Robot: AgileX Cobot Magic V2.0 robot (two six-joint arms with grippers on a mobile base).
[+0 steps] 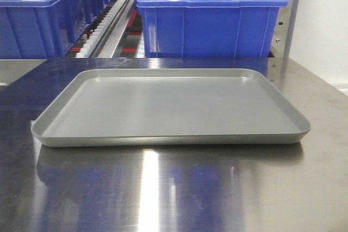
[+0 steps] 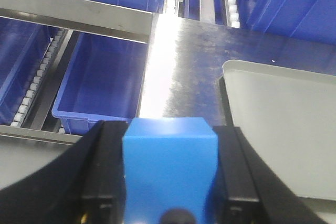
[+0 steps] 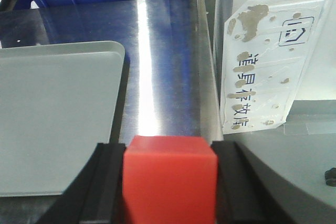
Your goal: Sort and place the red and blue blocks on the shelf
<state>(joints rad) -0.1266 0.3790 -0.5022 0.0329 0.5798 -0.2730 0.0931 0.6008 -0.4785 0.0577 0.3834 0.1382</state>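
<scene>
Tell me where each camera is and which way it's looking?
Front view: sits low at the steel table edge, faces the grey tray and blue bins behind; no robot parts show.
Left wrist view: rides the left arm, looks past the blue block in the left jaws toward the shelf.
Right wrist view: rides the right arm, looks over the red block in the right jaws.
All three share the tray.

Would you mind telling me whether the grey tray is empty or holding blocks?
Empty: the grey tray shows a bare floor; the left gripper holds the blue block, the right gripper the red block.
</scene>
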